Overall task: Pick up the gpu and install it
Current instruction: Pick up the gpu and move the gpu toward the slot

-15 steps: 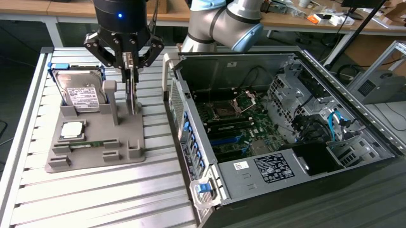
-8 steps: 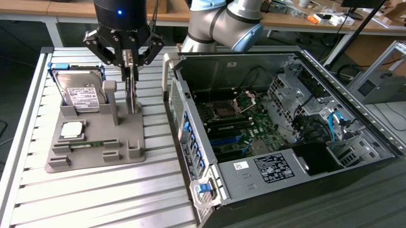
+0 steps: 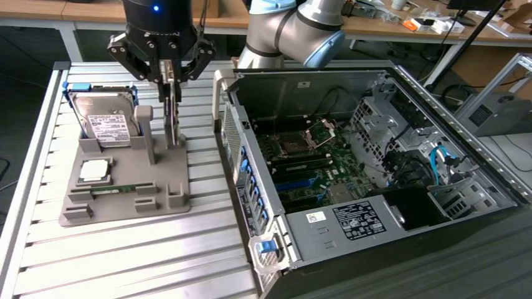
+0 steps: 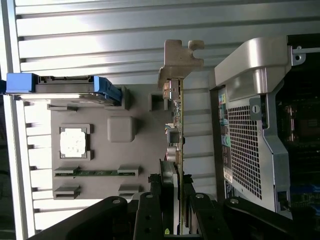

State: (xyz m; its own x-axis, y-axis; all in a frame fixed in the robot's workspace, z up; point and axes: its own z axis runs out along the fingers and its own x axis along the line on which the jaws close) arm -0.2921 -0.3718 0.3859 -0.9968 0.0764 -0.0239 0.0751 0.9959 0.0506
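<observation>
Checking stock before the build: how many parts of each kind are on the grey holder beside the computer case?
Hard drive: 1
Processor chip: 1
Memory stick: 1
gpu: 1
Total: 4

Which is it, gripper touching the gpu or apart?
Touching. The wrist view shows the gripper closed on both faces of the upright gpu, no gap visible.

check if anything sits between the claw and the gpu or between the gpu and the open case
nothing visible between the claw and the gpu; the claw is at the top edge of the card, which stands upright in the grey holder. toward the open computer case, only its near side wall rises between
</observation>
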